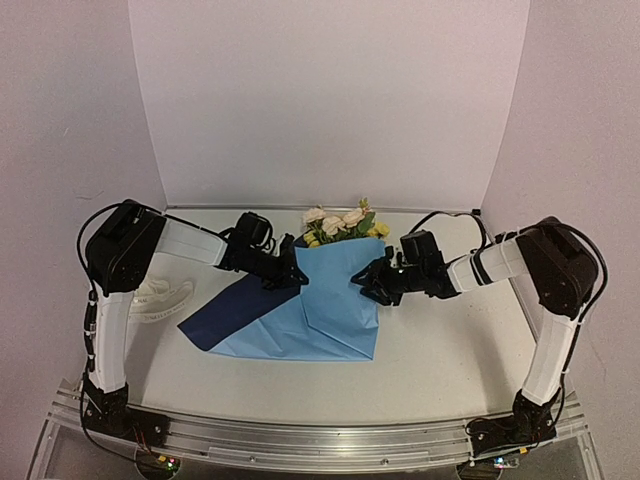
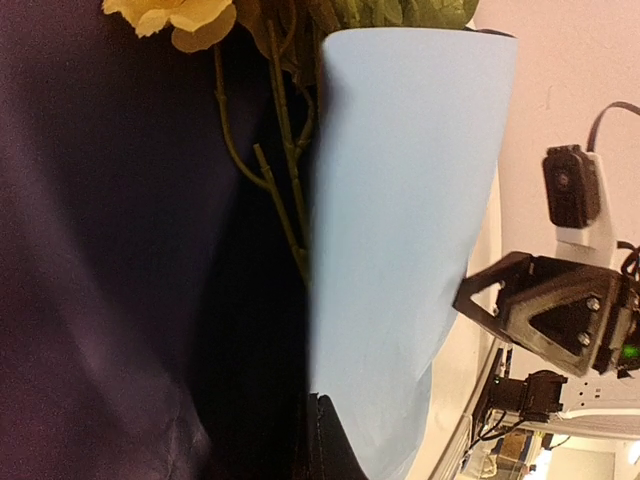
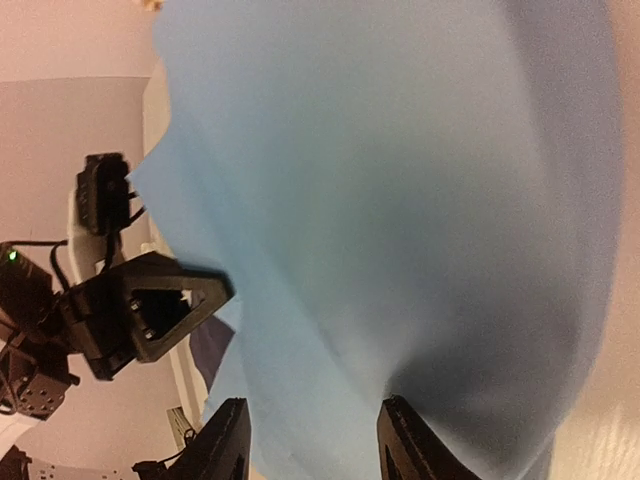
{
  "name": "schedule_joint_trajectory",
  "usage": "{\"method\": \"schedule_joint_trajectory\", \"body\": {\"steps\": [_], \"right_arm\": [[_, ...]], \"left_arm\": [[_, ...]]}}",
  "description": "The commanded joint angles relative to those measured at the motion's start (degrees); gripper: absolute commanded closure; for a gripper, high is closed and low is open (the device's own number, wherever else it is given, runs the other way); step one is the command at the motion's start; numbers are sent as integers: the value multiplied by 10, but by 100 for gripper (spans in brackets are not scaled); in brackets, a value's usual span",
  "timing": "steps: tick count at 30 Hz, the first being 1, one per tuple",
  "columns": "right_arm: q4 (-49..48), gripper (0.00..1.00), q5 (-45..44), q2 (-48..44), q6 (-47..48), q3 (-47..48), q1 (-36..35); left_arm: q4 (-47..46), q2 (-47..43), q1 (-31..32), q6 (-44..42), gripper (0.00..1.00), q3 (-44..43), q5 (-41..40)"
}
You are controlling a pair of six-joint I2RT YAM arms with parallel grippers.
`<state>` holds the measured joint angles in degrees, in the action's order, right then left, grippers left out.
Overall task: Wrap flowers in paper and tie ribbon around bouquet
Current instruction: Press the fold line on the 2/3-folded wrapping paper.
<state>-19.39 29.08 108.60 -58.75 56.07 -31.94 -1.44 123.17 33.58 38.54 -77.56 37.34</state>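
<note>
Blue paper (image 1: 335, 300) lay between the claws, flowers (image 1: 338, 222) poking out beyond them, stems running far-to-near. Closed tight, the left claw (image 1: 288, 272) pinched the fold's edge; the right claw (image 1: 370, 286), half-wide, straddled the opposite edge, paper just to its left.
</note>
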Motion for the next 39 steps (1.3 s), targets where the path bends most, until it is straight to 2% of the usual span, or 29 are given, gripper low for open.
{"method": "schedule_joint_trajectory", "body": {"steps": [1,15,23,29,39], "right_arm": [[-33,55,12,43,-21,-4,33],[-42,41,37,-38,-21,-44,45],[-49,55,50,6,-37,-36,37],[-21,54,25,-45,-2,-65,-1],[21,53,16,-74,20,-84,-67]], "left_arm": [[11,10,-3,-16,100,-24,-6],[35,13,-6,-27,100,-34,-5],[48,25,-6,-29,100,-59,-3],[62,21,-6,-35,98,-66,-10],[96,-18,-6,-48,83,-66,-49]]}}
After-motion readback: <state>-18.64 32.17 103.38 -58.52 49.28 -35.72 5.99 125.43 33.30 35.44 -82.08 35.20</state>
